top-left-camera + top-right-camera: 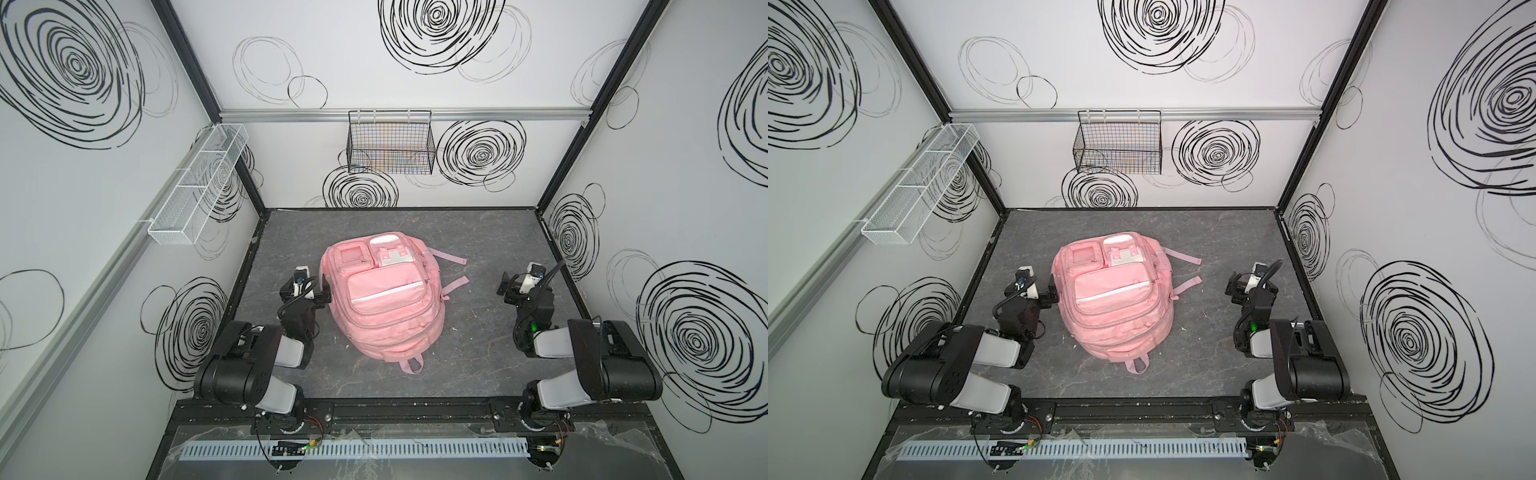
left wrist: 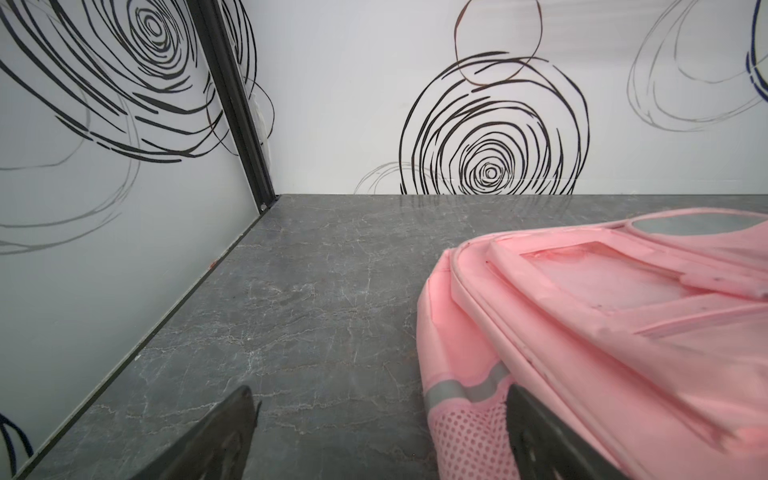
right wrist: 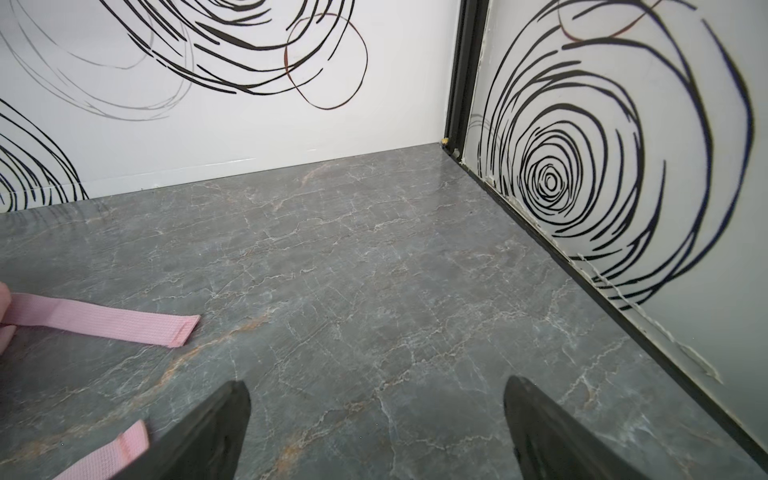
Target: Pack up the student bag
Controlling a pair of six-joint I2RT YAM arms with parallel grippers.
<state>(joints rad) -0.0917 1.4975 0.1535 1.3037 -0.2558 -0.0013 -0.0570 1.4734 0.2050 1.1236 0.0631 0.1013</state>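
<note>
Our left pincer (image 1: 306,290), spread apart, sits just beside the student bag (image 1: 382,303), nearer than our right pincer (image 1: 524,286), likewise apart.

Left pincer (image 2: 379,390), right pincer (image 3: 377,382) spread wide.

No text, label, brand, number or sign is readable anywhere, neither on the pink student bag (image 1: 386,316) nor on the walls' black scribbled spirals (image 1: 482,153).

The whole cell is viewed steeply from high at the front in both top views. Wrist views are set low, close over the table (image 3: 374,270), facing rearward. The student bag (image 2: 582,332) is shared by left wrist and top views.
</note>
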